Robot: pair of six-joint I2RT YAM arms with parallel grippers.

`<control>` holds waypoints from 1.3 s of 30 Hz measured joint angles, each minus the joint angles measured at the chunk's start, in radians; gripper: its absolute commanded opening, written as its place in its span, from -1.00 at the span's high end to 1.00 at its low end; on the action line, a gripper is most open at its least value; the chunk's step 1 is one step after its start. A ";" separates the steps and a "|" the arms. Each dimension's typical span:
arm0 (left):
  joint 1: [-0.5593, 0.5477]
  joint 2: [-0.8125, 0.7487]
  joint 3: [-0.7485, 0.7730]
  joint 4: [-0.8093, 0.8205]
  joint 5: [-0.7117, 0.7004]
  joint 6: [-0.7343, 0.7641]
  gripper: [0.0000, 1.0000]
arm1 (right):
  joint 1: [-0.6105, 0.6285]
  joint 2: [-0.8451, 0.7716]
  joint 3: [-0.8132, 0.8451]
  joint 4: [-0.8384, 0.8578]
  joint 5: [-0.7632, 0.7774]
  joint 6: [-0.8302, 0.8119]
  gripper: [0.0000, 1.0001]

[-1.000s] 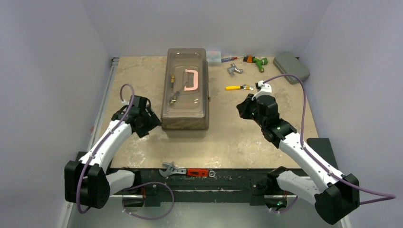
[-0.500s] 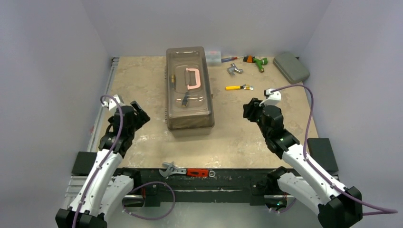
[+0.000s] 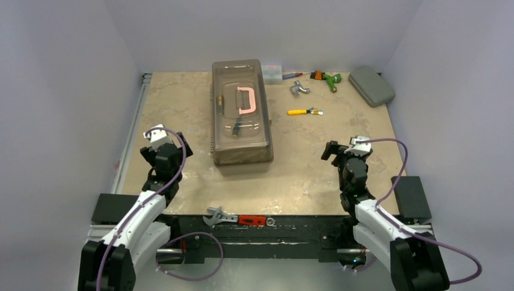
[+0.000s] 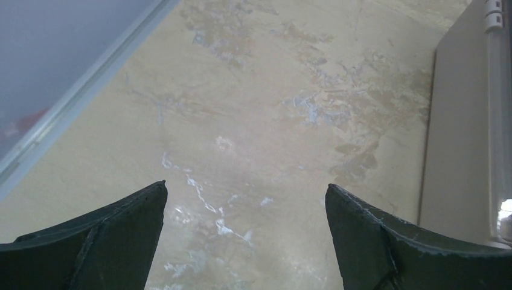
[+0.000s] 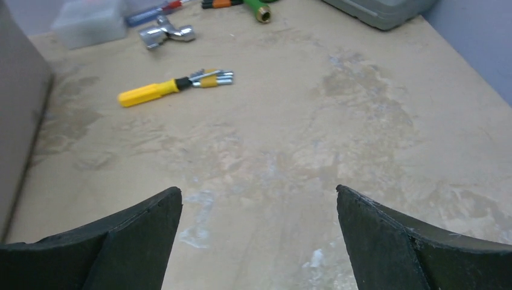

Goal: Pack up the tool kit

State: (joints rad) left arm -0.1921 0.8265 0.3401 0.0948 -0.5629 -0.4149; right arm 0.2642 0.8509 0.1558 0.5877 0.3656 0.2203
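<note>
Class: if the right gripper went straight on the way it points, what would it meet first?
Probably bare table: the open right gripper tilts down toward it. Skimming the surface, it would pass right of the yellow-handled tool and reach the green-handled tool; depth is unclear.

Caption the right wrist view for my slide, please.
Open right gripper above the table; yellow-handled tool ahead, toolbox at left.

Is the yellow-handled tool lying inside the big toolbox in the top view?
No, the yellow-handled tool lies on the bare table, clearly apart from the toolbox.
</note>
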 measured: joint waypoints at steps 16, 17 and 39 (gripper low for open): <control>0.119 0.349 -0.032 0.488 0.121 0.279 -0.93 | -0.255 0.650 0.012 0.586 -0.148 -0.093 -0.98; 0.148 0.352 -0.032 0.507 0.149 0.277 -0.87 | -0.256 0.652 0.035 0.583 -0.164 -0.094 -0.98; 0.190 0.529 -0.037 0.747 0.467 0.354 -1.00 | -0.256 0.652 0.109 0.528 -0.210 -0.110 -0.97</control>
State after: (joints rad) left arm -0.0021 1.3556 0.3031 0.8421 -0.0959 -0.0612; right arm 0.0082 1.5028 0.2653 1.1160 0.1558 0.1101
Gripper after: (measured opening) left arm 0.998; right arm 0.987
